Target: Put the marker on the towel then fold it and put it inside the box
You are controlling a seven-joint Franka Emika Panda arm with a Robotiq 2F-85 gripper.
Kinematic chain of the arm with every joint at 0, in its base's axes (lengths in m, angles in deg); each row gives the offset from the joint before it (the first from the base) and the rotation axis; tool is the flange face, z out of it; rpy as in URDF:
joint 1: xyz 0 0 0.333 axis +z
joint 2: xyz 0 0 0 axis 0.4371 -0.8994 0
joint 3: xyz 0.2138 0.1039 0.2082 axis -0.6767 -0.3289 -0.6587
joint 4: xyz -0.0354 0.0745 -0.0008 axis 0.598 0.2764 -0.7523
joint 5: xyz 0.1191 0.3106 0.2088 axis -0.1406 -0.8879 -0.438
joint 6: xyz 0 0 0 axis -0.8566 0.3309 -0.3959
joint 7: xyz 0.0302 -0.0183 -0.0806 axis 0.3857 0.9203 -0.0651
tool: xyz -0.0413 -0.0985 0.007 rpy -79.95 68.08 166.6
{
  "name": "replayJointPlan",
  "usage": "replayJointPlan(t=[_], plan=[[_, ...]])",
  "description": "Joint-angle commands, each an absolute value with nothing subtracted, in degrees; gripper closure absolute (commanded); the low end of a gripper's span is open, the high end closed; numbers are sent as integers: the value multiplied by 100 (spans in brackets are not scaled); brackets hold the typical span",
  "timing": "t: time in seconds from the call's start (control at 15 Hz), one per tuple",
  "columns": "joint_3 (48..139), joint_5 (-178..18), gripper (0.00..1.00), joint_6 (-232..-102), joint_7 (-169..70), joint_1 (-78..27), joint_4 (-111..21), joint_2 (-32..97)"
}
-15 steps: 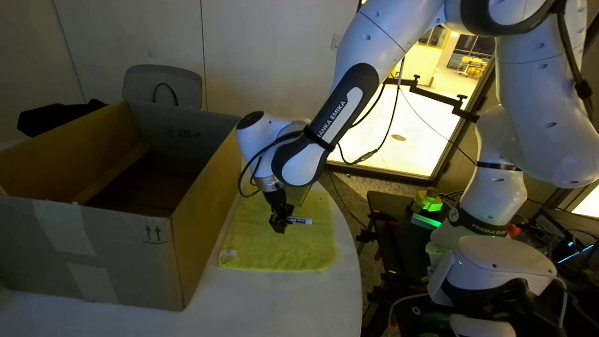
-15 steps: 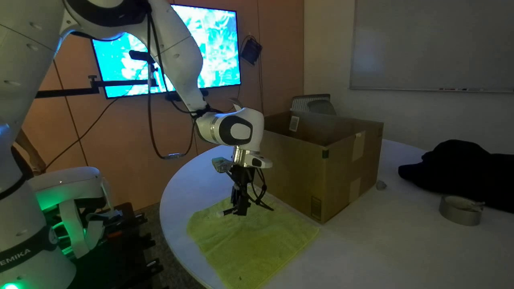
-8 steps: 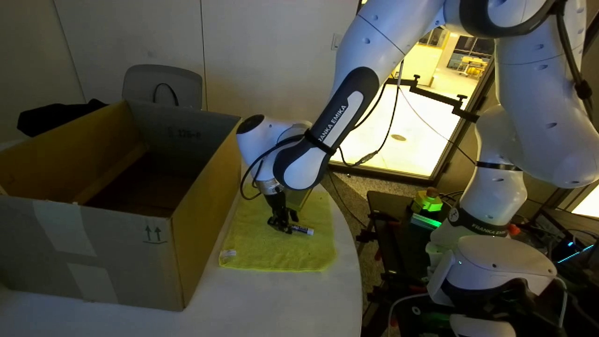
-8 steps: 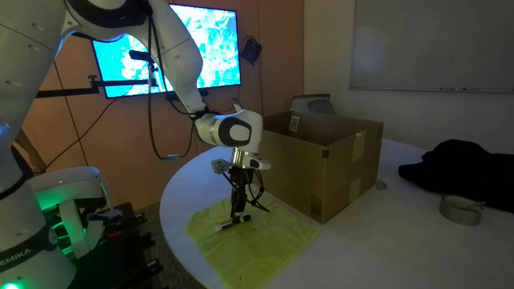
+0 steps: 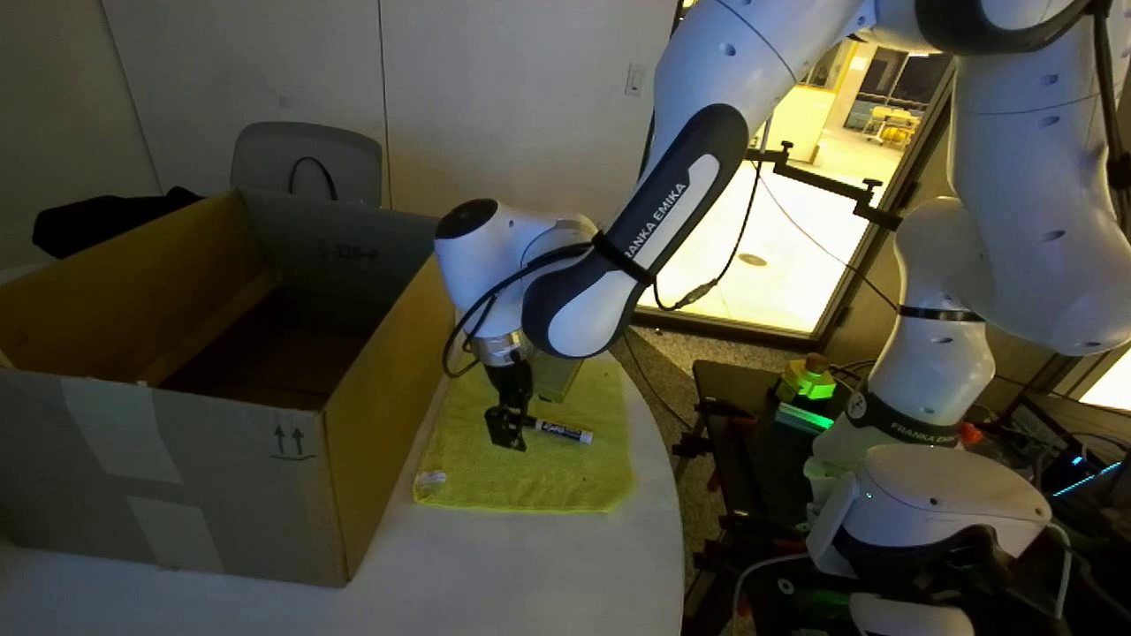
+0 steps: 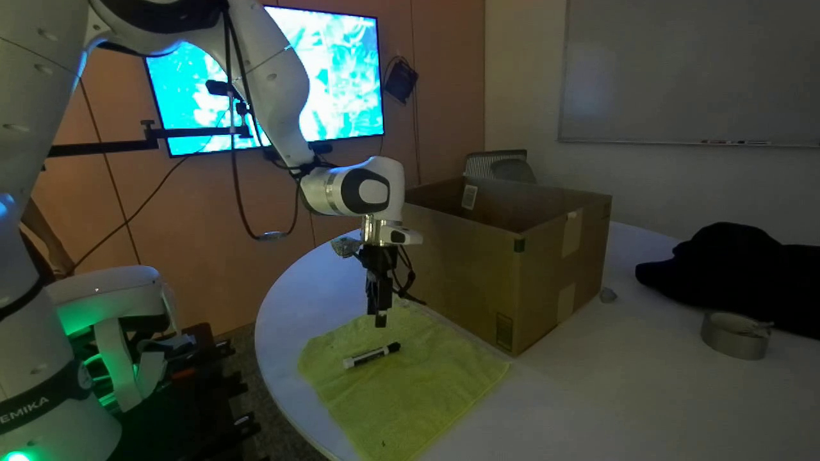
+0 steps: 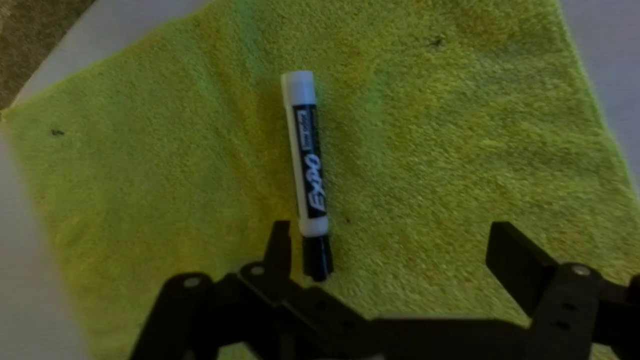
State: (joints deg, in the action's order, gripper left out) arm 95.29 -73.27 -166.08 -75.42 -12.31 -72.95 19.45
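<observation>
Marker (image 7: pixel 306 162) down on the towel (image 7: pixel 440 165), fold yet to come

The claw (image 7: pixel 387 237) hovers above the towel with its fingers (image 7: pixel 522 265) spread wide, gripping nothing. In the wrist view the marker's black cap (image 7: pixel 317 257) shows just inside one finger, but an exterior view shows a gap between claw and pen. Placing looks done, so folding seems the step in hand. The next move likely calls for pinching an edge or corner and drawing it low over the pen without rolling it; which edge, I cannot tell.

The marker lies flat on the towel, white at its tail, with EXPO in white on black. Beneath it the towel is spread unfolded on the worktop (image 6: pixel 589 403): yellow-green, fuzzy, faintly rippled, dark-specked, a pale tag (image 5: pixel 432 478) at one corner. Just beyond stands the box (image 6: pixel 487 272), brown cardboard, open-topped, its floor in deep shadow.
</observation>
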Motion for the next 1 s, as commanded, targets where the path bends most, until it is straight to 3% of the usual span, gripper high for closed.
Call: replayJointPlan(t=[0.0, 0.4, 0.93], plan=[[9183, -7285, 0, -17255, -7315, -1128, -7490, 2260], [8385, -8001, 0, -18122, -6106, -1412, -7137, 1647], [8127, -8620, 0, -18267, -5118, -1808, -7050, 1187]])
